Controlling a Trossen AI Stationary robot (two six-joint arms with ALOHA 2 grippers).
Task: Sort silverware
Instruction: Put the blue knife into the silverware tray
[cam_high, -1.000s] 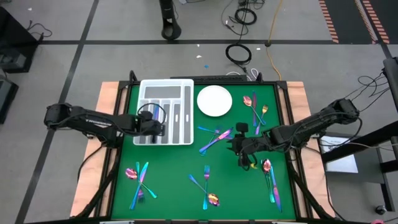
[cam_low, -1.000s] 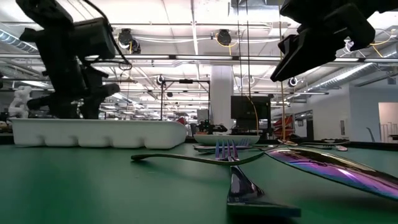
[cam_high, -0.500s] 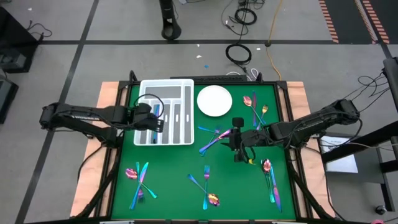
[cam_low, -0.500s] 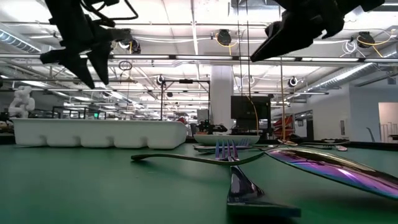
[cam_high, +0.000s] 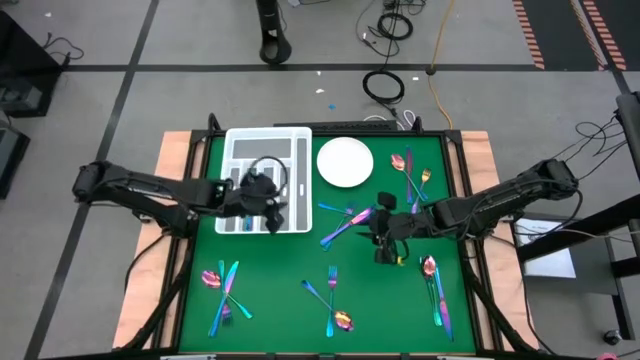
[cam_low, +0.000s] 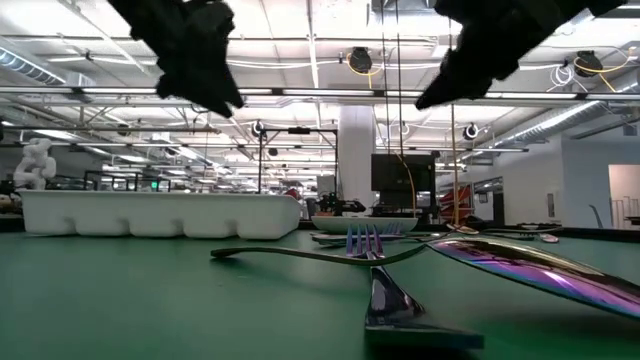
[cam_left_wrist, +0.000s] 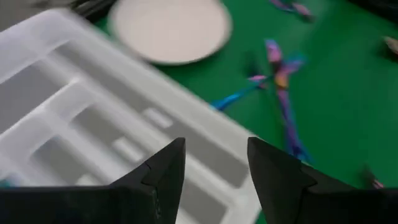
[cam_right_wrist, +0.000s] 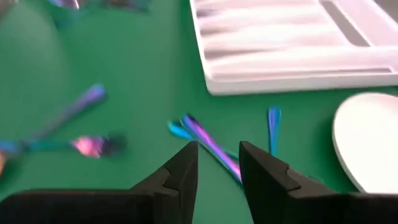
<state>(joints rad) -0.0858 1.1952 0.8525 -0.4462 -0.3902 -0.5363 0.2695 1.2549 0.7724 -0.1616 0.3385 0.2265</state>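
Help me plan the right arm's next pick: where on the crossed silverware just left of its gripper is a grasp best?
Probably from straight above, on the long handle running down-left out of the centre silverware pile. There it lies flat, though with a teal-blue handle right beside it. The right gripper hangs open beside it.

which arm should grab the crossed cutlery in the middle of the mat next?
Right, probably. The right gripper hangs open and empty just beside the central cluster. The left gripper, also open, is over the tray edge, farther away.
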